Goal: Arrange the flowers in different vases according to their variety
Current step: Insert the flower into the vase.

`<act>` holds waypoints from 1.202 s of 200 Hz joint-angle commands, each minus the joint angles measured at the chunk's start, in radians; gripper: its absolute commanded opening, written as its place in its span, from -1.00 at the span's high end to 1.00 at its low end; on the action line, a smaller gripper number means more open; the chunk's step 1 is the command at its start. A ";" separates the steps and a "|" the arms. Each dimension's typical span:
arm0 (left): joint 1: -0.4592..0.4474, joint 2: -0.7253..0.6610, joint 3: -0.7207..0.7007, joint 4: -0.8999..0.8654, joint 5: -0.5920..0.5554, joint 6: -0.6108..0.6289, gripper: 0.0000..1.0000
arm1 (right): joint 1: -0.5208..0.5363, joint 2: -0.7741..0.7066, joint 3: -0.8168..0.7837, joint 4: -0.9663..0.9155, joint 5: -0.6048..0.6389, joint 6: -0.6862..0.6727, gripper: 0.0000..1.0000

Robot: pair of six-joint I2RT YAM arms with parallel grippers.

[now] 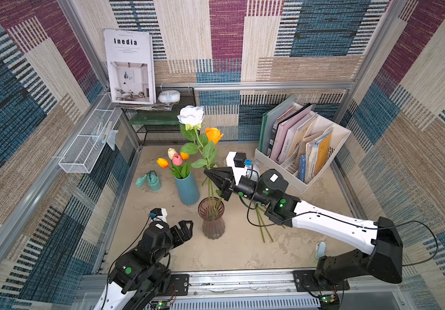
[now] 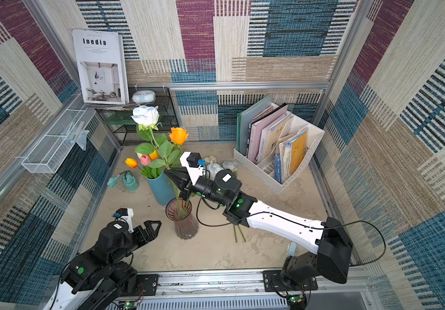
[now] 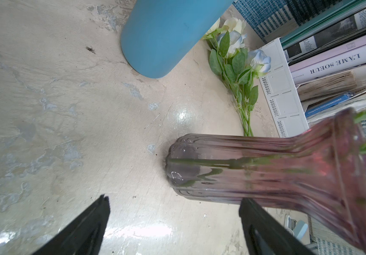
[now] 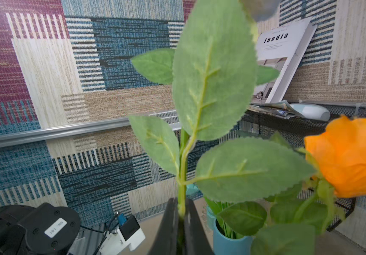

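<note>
My right gripper [image 1: 207,172] [image 4: 181,202] is shut on the green stem of a white rose [image 1: 190,115]. That stem runs down into the smoky purple glass vase [image 1: 212,218] [image 3: 266,167]. An orange rose [image 1: 214,134] [image 4: 354,159] stands in the same vase. The blue vase [image 1: 187,189] [image 3: 162,37] just to its left holds several tulips [image 1: 174,159]. My left gripper [image 1: 186,228] [image 3: 173,203] is open and empty, low beside the purple vase's base. Pale blue and cream roses [image 3: 235,44] [image 2: 214,168] lie on the table behind my right arm.
A small teal watering can [image 1: 150,181] sits left of the blue vase. A white file box [image 1: 302,150] full of books stands at the back right. A black mesh shelf [image 1: 162,131] with the "Inedia" book [image 1: 130,67] fills the back left; a white wire basket [image 1: 87,146] hangs on the left wall.
</note>
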 commanded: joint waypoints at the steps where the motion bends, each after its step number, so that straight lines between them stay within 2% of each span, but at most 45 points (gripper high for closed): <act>1: 0.000 0.001 -0.004 0.023 0.011 0.002 -0.93 | 0.009 0.017 -0.039 0.140 0.031 -0.059 1.00; 66: 0.000 0.003 -0.015 0.033 0.016 -0.001 -0.93 | 0.067 0.027 -0.190 0.209 0.106 -0.044 1.00; 99: 0.000 0.007 -0.009 0.032 0.029 0.000 -0.94 | 0.090 -0.015 -0.230 0.151 0.136 -0.016 0.21; 142: 0.000 -0.003 -0.011 0.016 0.056 -0.005 -0.93 | 0.098 -0.122 -0.266 0.003 0.147 0.030 -0.06; 186: 0.000 -0.013 -0.062 0.050 0.119 -0.032 -0.92 | 0.100 -0.257 -0.423 -0.140 0.131 0.094 0.00; 214: 0.000 -0.001 -0.101 0.089 0.138 -0.050 -0.89 | 0.099 -0.329 -0.572 -0.146 0.126 0.125 0.06; 240: 0.000 0.001 -0.121 0.110 0.131 -0.054 -0.86 | 0.099 -0.306 -0.671 -0.086 0.122 0.162 0.08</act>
